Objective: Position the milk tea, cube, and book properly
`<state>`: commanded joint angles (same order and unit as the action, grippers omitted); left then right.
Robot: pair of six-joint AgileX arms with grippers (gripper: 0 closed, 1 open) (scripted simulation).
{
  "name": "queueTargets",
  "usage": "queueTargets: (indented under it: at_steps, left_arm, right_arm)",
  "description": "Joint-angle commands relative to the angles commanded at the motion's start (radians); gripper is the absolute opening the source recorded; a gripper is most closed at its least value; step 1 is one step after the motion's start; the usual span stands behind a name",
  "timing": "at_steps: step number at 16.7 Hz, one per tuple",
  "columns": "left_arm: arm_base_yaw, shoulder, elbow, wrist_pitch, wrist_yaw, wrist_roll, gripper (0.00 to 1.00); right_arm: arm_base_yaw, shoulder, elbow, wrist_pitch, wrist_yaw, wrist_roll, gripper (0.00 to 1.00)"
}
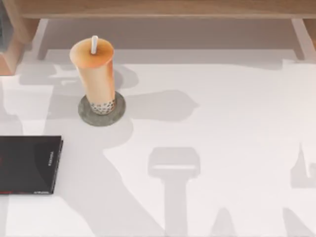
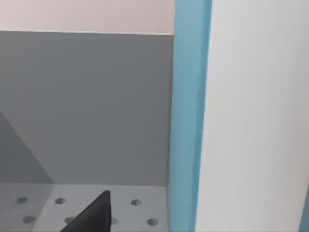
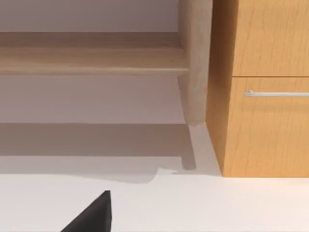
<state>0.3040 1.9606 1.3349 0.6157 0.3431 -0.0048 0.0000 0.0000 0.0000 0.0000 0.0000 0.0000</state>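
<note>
The milk tea (image 1: 96,74), a tall orange-tan cup with a white straw and dark pearls at its base, stands upright on a round grey coaster (image 1: 118,111) at the back left of the table. The book (image 2: 188,121) shows very near in the left wrist view as a teal cover edge beside broad white pages. A dark part of my left gripper (image 2: 94,215) lies just beside it. The right wrist view holds a dark part of my right gripper (image 3: 94,215) over the white table. The cube is out of view.
A thin black book (image 1: 27,165) lies flat at the table's left edge. A low wooden shelf (image 1: 158,10) runs along the back on legs. In the right wrist view a wooden cabinet (image 3: 265,130) with a drawer handle stands beside a shelf leg (image 3: 195,63).
</note>
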Motion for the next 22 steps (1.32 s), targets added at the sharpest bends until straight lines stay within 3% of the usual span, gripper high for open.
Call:
queueTargets:
  at_steps: [16, 22]
  left_arm:
    - [-0.022, 0.101, 0.149, -0.047, -0.021, -0.001, 1.0]
    - [-0.022, 0.101, 0.149, -0.047, -0.021, -0.001, 0.55]
  right_arm:
    - [0.0, 0.0, 0.0, 0.0, 0.0, 0.0, 1.0]
    - [0.0, 0.0, 0.0, 0.0, 0.0, 0.0, 1.0]
